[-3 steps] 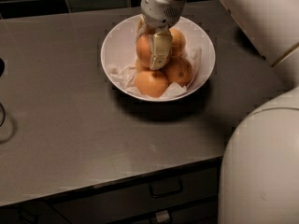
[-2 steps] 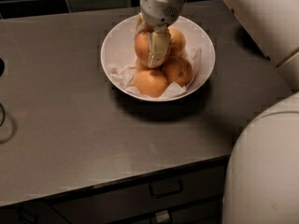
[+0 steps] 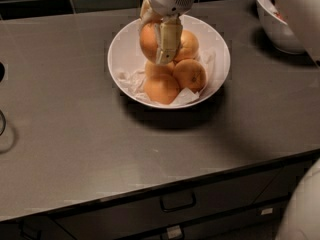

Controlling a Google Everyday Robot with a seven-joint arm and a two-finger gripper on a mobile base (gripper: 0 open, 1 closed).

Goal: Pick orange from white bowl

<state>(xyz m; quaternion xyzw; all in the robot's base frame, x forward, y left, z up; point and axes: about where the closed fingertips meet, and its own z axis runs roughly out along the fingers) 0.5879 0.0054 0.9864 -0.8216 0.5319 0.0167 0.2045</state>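
Camera view: my gripper hangs over the back half of the white bowl. Its fingers are clamped on the orange, one finger in front and the other behind it. The orange sits above the other oranges, which lie on crumpled paper in the bowl. The bowl stands on the grey desk. A second bowl is at back right, well apart.
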